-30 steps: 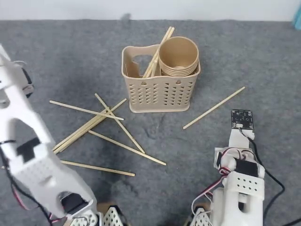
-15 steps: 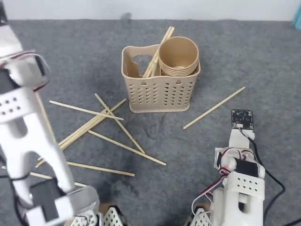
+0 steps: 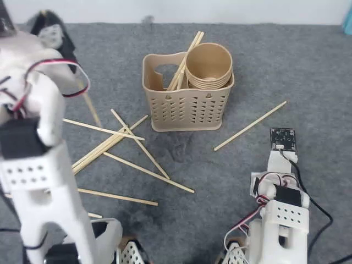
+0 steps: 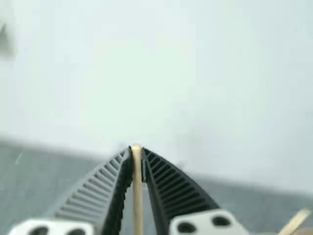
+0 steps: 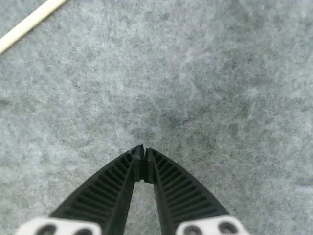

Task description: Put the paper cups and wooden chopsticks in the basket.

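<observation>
At far-left of high view, L gripper (image 4: pixel 136 152) clamps a thin, pale wooden chopstick (image 3: pixel 91 110), long axis slanting from jaws down toward loose sticks (image 3: pixel 118 143) on grey carpet (image 3: pixel 286 66). R gripper (image 5: pixel 144 164) pinched shut, empty, over carpet. Paper cups (image 3: pixel 209 66) stacked in basket (image 3: pixel 187 113); white wall (image 3: pixel 220 10) behind.

The left gripper (image 3: pixel 55 30) sits high at the far left corner, with a chopstick (image 3: pixel 91 107) slanting down under it. The basket (image 3: pixel 187 113) holds stacked cups (image 3: pixel 209 66) and leaning chopsticks (image 3: pixel 186 58). Loose chopsticks (image 3: pixel 118 143) cross on the carpet (image 3: pixel 308 71). A lone chopstick (image 3: pixel 250 126) lies right of the basket.
</observation>
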